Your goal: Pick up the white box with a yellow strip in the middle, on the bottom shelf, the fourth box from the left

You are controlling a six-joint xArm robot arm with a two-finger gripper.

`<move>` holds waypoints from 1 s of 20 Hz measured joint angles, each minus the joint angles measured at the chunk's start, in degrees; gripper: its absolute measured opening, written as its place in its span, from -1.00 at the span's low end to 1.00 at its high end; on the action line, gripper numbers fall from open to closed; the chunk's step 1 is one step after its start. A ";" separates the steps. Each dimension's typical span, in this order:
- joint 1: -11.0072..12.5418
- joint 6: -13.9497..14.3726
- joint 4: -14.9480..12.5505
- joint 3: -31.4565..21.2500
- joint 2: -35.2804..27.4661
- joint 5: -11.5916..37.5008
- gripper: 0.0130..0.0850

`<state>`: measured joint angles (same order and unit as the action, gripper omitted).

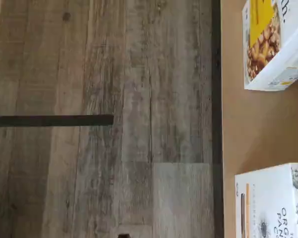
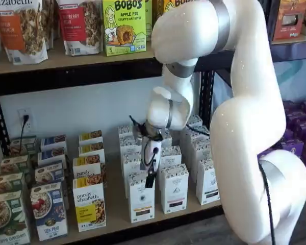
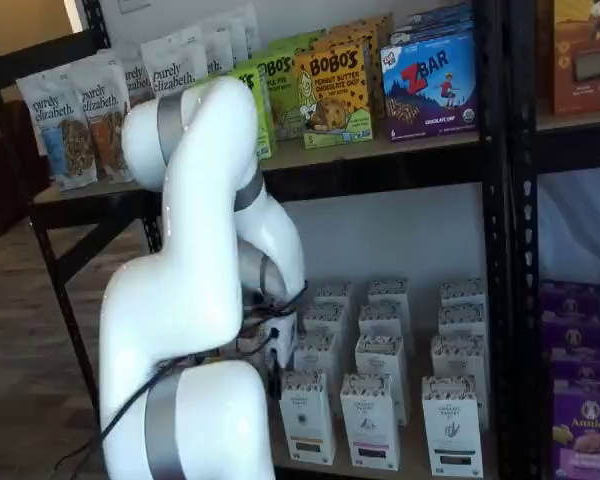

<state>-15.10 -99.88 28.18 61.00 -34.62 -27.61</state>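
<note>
White carton, tall and narrow: the white box (image 2: 141, 196) stands upright in the front row of the bottom shelf (image 2: 117, 217), just right of the yellow-panelled "purely elizabeth." box (image 2: 89, 206). More white cartons line up behind it and to its right. In the wrist view its face (image 1: 270, 203) shows a thin yellow strip and partial lettering, "ORGA… PANC…". The rest cannot be read.

Tool (image 2: 151, 176): hangs just above and in front of the white box's top, cable beside it. Fingers spread wide, nothing held.

Other writing: the upper shelf carries "BOBO'S APPLE PIE" on a green box (image 2: 124, 25), "purely elizabeth." on granola bags (image 2: 23, 28), and a blue "ZBAR" box (image 3: 430, 70). Purple Annie's boxes (image 3: 585, 425) sit in the next bay.

Edges: a black front rail (image 1: 217, 99) runs along the tan board. Bare board lies between the white box and the purely elizabeth box. Grey plank floor (image 1: 114, 74) lies open in front of the rail.
</note>
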 joint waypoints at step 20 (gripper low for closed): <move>-1.45 -4.05 5.36 0.17 -2.55 5.49 1.00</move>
<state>-16.55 -103.93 33.54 61.17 -37.17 -22.12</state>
